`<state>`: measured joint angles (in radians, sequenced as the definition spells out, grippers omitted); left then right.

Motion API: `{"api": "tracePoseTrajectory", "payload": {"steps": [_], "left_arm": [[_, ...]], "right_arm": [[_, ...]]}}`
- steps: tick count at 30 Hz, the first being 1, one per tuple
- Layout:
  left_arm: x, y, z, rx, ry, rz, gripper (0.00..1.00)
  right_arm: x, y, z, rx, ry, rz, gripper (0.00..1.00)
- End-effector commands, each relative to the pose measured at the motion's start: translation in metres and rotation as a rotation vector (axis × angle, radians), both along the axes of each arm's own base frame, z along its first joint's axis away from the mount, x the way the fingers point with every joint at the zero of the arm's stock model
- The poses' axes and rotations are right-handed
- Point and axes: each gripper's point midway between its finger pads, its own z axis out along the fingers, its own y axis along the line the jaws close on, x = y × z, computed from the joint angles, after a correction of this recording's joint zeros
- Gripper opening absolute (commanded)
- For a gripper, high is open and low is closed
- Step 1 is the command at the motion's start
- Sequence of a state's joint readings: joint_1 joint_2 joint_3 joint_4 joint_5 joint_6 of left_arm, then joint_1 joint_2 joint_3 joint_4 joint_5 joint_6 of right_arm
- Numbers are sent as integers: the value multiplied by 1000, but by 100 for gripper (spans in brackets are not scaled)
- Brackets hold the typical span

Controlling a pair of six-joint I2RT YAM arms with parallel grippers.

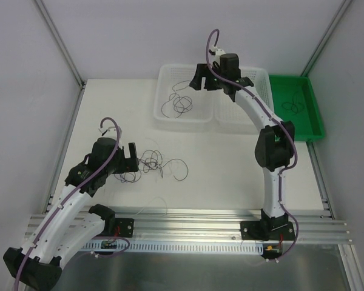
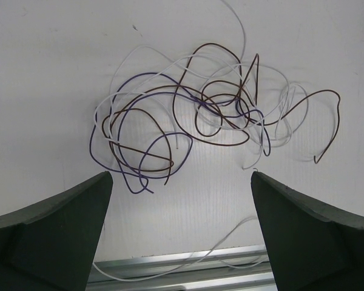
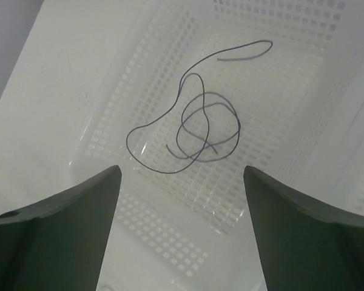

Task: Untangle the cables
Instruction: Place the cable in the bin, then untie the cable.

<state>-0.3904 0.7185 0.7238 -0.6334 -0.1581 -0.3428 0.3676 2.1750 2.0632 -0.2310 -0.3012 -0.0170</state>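
The cables lie as one loose tangle (image 1: 153, 162) of thin brown, purple and white wires (image 2: 194, 115) on the white table. My left gripper (image 1: 133, 159) is just left of the tangle. In the left wrist view it (image 2: 181, 176) is open and empty, with the tangle ahead of its fingertips and not touched. My right gripper (image 1: 220, 85) hovers over the white basket (image 1: 170, 123). It (image 3: 182, 168) is open and empty above a single dark wire (image 3: 194, 127), which lies coiled on the basket floor and also shows in the top view (image 1: 179, 103).
A second white basket section (image 1: 258, 76) sits right of the first. A green tray (image 1: 315, 130) at the far right holds another thin dark wire (image 1: 294, 105). A loose white wire (image 2: 170, 257) trails over the aluminium rail (image 1: 200, 224) at the near edge.
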Motion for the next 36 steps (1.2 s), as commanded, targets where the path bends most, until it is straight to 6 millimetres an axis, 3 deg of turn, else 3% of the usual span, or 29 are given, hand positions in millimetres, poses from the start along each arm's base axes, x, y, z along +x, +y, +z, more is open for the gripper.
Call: {"api": "tracePoseTrajectory", "payload": {"steps": [1, 4, 5, 6, 7, 8, 11, 12, 13, 14, 15, 21, 27, 32, 36], "left_arm": [[4, 0, 4, -2, -13, -8, 99], [5, 2, 5, -5, -17, 1, 99], [4, 2, 6, -9, -20, 6, 99], [4, 4, 6, -6, -26, 10, 99], [5, 4, 6, -6, -29, 15, 99], [5, 5, 6, -4, -30, 19, 99], [5, 5, 6, -4, -33, 20, 99], [5, 5, 6, -3, -32, 18, 99], [5, 5, 5, -7, -29, 18, 99], [5, 5, 6, -6, -29, 17, 99], [5, 4, 5, -5, -28, 15, 99], [5, 11, 7, 8, -46, 51, 99], [6, 26, 12, 36, -90, 124, 99], [6, 38, 13, 58, -102, 189, 99], [6, 47, 13, 68, -99, 234, 99]], "right_arm": [[-47, 7, 76, 36, -115, 85, 86], [-92, 17, 72, 33, -43, 152, 86], [-107, 18, 47, 13, 23, 172, 86], [-131, 27, 51, 8, 37, 208, 84], [-145, 31, 40, -4, 67, 224, 83], [-163, 31, 10, -37, 130, 235, 83], [-212, 47, -5, -51, 176, 287, 81], [-226, 42, -34, -97, 224, 272, 81], [-248, 52, -32, -107, 209, 311, 80], [-260, 52, -44, -132, 221, 319, 79], [-287, 59, -62, -170, 248, 363, 77], [-376, 74, -98, -378, 211, 568, 66], [-417, 96, -135, -509, 199, 672, 62], [-432, 123, -153, -554, 195, 727, 59], [-437, 132, -166, -609, 190, 738, 57]]}}
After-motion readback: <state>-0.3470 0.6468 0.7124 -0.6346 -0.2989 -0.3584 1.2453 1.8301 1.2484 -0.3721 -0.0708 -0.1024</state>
